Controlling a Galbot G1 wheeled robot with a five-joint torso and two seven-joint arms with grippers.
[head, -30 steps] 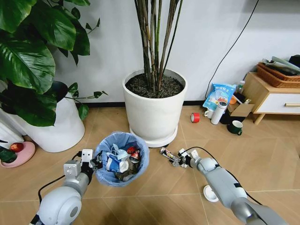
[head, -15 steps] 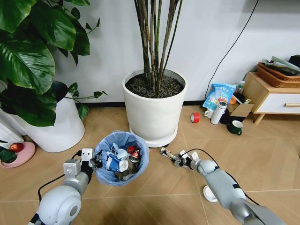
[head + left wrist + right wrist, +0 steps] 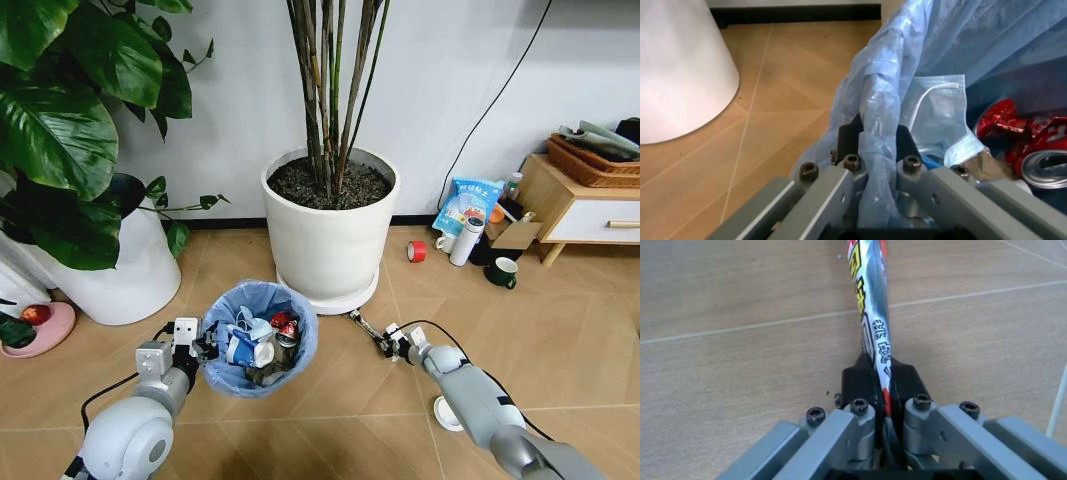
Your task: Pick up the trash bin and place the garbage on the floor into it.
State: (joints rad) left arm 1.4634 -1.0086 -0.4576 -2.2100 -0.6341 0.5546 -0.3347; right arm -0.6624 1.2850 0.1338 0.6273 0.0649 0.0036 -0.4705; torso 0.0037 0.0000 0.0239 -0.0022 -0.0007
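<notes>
Your right gripper (image 3: 878, 390) is clamped flat on one end of a thin printed tube (image 3: 870, 305), a piece of the garbage, whose long axis runs straight out ahead of the fingertips, roughly level above the floor (image 3: 740, 365). Your left gripper (image 3: 875, 150) is pinched onto the bag-lined rim of the trash bin (image 3: 258, 338), holding it beside you. From the right gripper (image 3: 386, 342) the bin opening lies to its left, near but not under the tube (image 3: 366, 328). The drop, in my judgement, depends on carrying the tube's free end leftward past the blue rim. A white round lid (image 3: 446, 412) lies behind that gripper, beside the forearm.
</notes>
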